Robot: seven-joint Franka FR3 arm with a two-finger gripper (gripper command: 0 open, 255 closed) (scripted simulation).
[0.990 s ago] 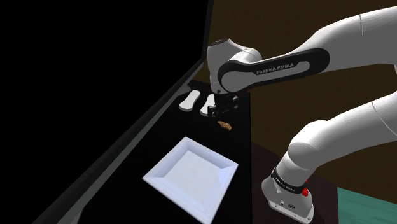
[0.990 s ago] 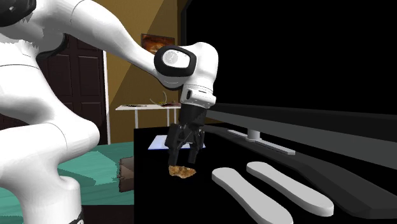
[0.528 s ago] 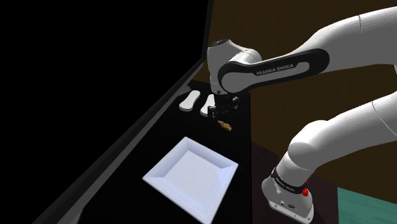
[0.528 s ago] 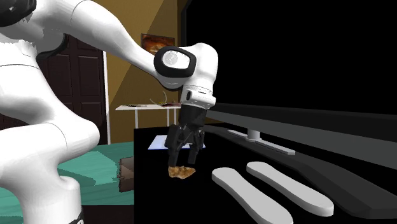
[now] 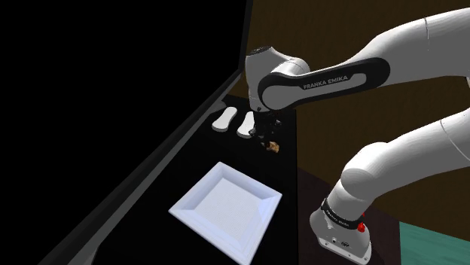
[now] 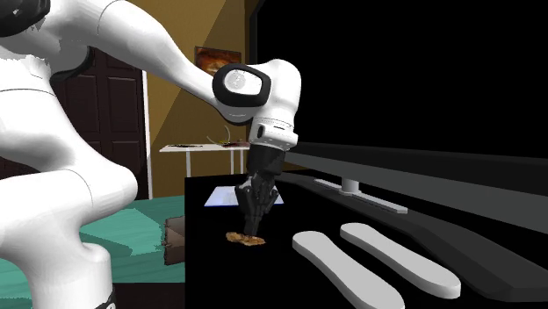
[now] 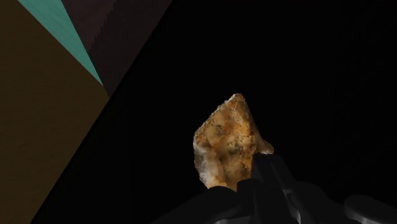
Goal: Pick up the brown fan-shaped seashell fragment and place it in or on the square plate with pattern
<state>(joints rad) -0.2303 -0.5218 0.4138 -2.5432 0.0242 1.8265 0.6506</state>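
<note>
My pincer [image 6: 254,231] has just closed on the shell's [image 6: 243,238] edge, shifting it. The grip looks marginal. The plate [image 5: 226,203] waits at 7 o'clock in the shoulder view.

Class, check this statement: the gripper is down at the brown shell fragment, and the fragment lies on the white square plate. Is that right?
Not quite. The gripper is down at the brown shell fragment, but the fragment lies on the black tabletop, apart from the white square plate. The shoulder view shows it.
</note>
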